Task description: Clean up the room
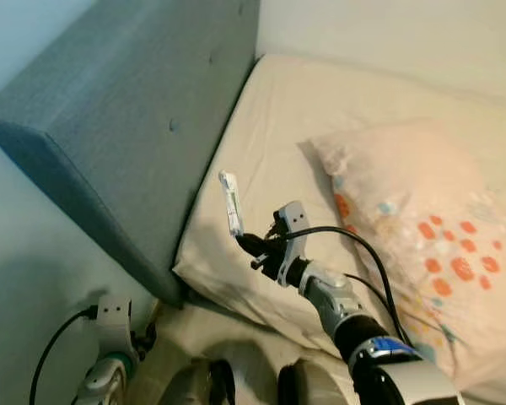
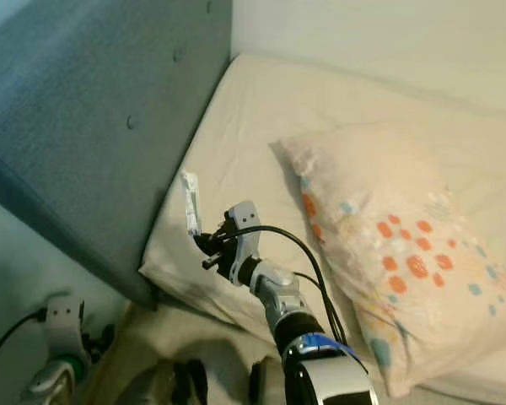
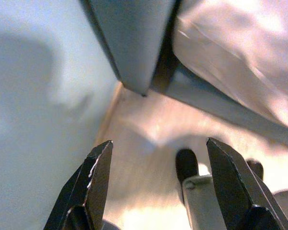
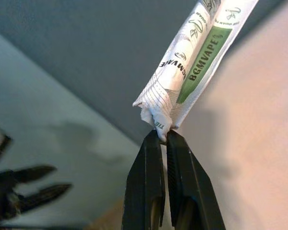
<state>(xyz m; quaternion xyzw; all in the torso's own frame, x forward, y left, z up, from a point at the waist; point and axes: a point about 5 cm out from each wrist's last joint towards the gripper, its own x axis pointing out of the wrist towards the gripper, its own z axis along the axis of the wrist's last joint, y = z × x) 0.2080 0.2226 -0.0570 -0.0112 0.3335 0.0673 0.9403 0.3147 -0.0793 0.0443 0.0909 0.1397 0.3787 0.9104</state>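
A long white paper packet with a green stripe (image 1: 230, 203) (image 4: 197, 67) stands up from my right gripper (image 1: 246, 242), which is shut on its lower end above the near left corner of the bed (image 1: 261, 152). In the right wrist view the fingertips (image 4: 164, 143) pinch the packet's crumpled end. My left gripper (image 3: 158, 163) hangs low beside the bed, open with nothing between its fingers, over the wooden floor (image 3: 139, 158).
A grey-blue padded headboard (image 1: 126, 118) runs along the bed's left side. A pillow with orange and blue dots (image 1: 422, 236) lies on the cream sheet to the right. The pale wall (image 1: 17, 278) is at the left.
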